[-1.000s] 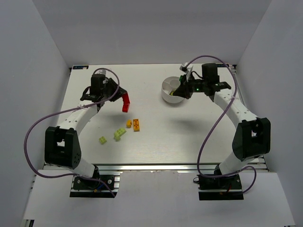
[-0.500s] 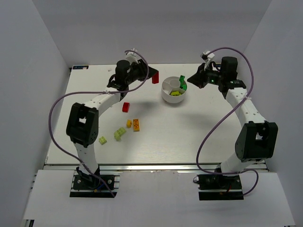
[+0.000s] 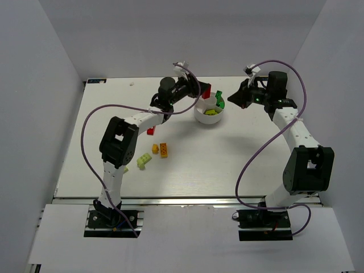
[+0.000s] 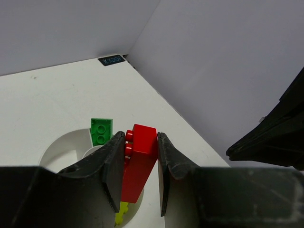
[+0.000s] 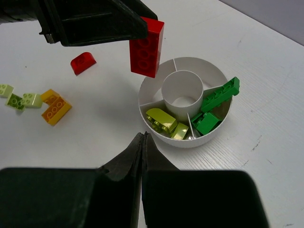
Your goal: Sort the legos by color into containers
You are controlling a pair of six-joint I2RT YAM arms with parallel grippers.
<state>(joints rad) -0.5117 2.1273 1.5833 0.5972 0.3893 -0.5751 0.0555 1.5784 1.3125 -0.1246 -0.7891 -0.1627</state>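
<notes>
My left gripper is shut on a long red brick and holds it just above the left rim of the round white dish. In the left wrist view the red brick hangs tilted between the fingers. From the right wrist it hangs over the dish's rim. The dish holds dark green bricks in one wedge and lime bricks in another. My right gripper is shut and empty, to the right of the dish, its tips near the rim.
Loose bricks lie on the table left of the dish: a red curved one, an orange one, a small yellow one and three lime ones. White walls enclose the table.
My left arm has swung right across the table with the red brick, from the left side to over the dish. My right gripper has drawn back from the dish.
</notes>
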